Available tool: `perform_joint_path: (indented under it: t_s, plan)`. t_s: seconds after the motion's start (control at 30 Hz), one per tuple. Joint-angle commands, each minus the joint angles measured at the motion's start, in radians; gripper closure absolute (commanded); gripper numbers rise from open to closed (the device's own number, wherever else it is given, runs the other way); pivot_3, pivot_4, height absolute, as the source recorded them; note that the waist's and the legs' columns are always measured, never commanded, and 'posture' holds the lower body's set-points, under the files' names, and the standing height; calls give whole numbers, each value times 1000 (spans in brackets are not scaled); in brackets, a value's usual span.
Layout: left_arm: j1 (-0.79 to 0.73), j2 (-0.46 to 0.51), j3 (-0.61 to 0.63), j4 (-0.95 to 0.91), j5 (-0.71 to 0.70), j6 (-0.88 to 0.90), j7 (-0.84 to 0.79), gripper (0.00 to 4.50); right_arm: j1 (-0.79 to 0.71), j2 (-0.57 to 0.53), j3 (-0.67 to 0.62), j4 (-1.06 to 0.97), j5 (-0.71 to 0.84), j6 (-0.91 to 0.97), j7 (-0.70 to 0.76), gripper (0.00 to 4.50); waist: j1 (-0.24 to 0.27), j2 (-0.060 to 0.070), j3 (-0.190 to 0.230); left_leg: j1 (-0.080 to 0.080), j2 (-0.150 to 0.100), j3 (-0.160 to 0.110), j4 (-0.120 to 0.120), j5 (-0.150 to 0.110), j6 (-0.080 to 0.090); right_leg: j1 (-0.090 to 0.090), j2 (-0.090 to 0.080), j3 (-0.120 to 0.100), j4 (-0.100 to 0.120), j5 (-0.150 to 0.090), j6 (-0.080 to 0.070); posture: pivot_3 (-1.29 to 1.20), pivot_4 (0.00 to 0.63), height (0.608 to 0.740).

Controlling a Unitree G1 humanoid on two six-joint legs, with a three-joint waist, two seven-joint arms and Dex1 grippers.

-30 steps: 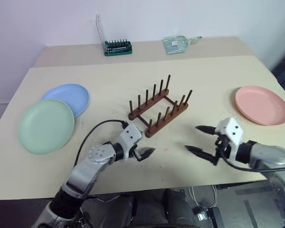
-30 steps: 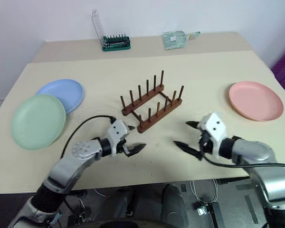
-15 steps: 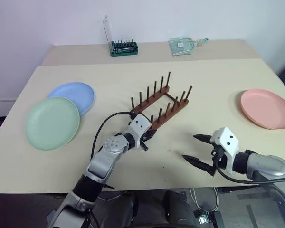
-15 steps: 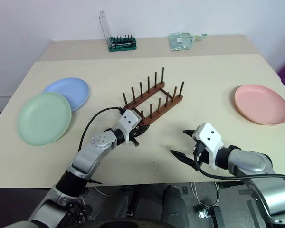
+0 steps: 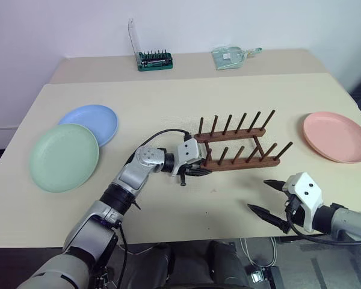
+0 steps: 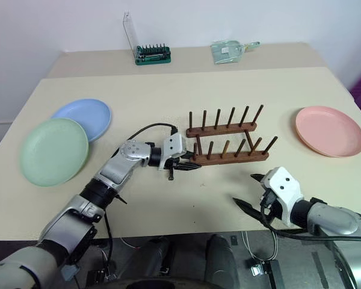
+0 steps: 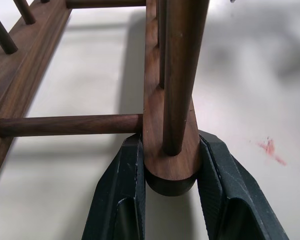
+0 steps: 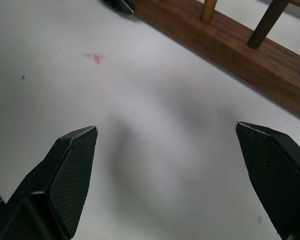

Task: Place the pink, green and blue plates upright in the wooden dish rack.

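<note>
- Hanging just above the near edge of the table (image 5: 240,90) at about 5 o'clock, the right gripper (image 5: 269,197) is seen with its two black fingers spread wide and nothing held between them.
- A small reddish mark (image 8: 95,58) on the tabletop can be made out in the right wrist view, between that gripper and the rack.
- At the centre, the left gripper (image 5: 195,168) is clamped on the near rail end of the wooden dish rack (image 5: 240,144); in the left wrist view both fingers (image 7: 117,200) are pressed against the sides of the rounded rail tip, right under the first peg.
- The rack is sat flat on the table, slightly to 3 o'clock of centre, with its two rails running roughly 9 to 3 and all the pegs standing up empty.
- The green plate (image 5: 64,157) is lying flat over at 9 o'clock, and the blue plate (image 5: 94,122) is tucked partly under its far edge.
- The pink plate (image 5: 337,136) is laid flat at 3 o'clock, well apart from the rack.
- Way back at 12 o'clock, a green holder of screwdriver bits (image 5: 154,60) and a clear plastic packet (image 5: 231,56) are parked near the wall.
</note>
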Motion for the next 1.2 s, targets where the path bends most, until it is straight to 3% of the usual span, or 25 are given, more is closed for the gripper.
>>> perform_joint_path:
  t_s: [0.03, 0.17, 0.23, 0.27, 0.33, 0.4, 0.5, 0.57, 0.7, 0.83, 1.2]
  plan:
    - [-20, -11, 9, 13, 5, -34, -25, 2673, 14, 17, -28, -48, -14, -24, -25, 0, 1, 0, 0, 0, 0, 0, 0, 0, 0, 0, 0, 0, 0, 0, 0, 0, 150, 735]
    - [-11, -2, 17, 10, 40, -41, 8, 809, 14, 22, -44, -39, -18, -18, -42, 0, 1, 0, 0, 0, 0, 0, 0, 0, 0, 0, 0, 0, 0, 0, 0, 0, 150, 735]
    - [2, 24, 32, -20, 44, -10, 16, 809, 6, 9, -52, -5, -46, -19, -56, 0, 1, 0, 0, 0, 0, 0, 0, 0, 0, 0, 0, 0, 0, 0, 0, 0, 150, 735]
    - [19, 53, 49, -59, 30, 26, 6, 761, -3, -2, -52, 25, -75, -20, -69, 250, -2, 0, 0, 0, 0, 0, 0, 0, 0, 0, 0, 0, 0, 0, 0, 0, 150, 735]
    - [62, 104, 82, -165, -17, 107, -20, 1439, -20, -23, -44, 76, -118, -15, -83, 828, -6, 0, 0, 0, 0, 0, 0, 0, 0, 0, 1, 0, 0, 0, 0, 0, 150, 735]
    - [94, 130, 97, -254, -49, 176, -34, 2260, -33, -29, -36, 103, -134, -12, -86, 1823, -7, 0, 0, 1, 1, 0, -1, 0, 0, -1, 1, 1, 1, 0, 0, 0, 150, 735]
    - [142, 148, 68, -434, -78, 297, -40, 3872, -81, -38, 7, 139, -150, -2, -84, 3446, -1, 0, 0, 0, 1, 0, 0, 0, 0, -1, 1, 1, 1, 0, 0, 0, 150, 735]
    - [153, 130, 43, -496, -70, 358, -11, 4500, -109, -46, 40, 156, -181, -11, -90, 4372, 7, 0, 0, 0, 0, 0, 0, 0, 0, 0, 1, 1, 1, 0, 0, 0, 150, 735]
    - [170, 67, -43, -564, -40, 459, 49, 4500, -221, -46, 126, 239, -257, -2, -126, 4449, 0, 0, 0, 0, 0, -1, 1, 0, 0, 2, 1, 1, 0, 0, 0, 0, 150, 735]
    - [158, 19, -46, -543, -54, 560, 107, 4500, -297, -37, 176, 304, -292, -5, -130, 4449, -5, 0, 0, 2, 2, 0, 0, 0, 0, 1, 2, 1, 1, 0, 0, 0, 150, 735]
    - [56, -106, 26, -250, 45, 507, 404, 4500, -512, 19, 277, 498, -385, -75, -179, 4449, -3, -1, 0, 11, 2, 0, -1, 0, -1, 9, 2, 1, 0, 0, 0, 0, 150, 735]
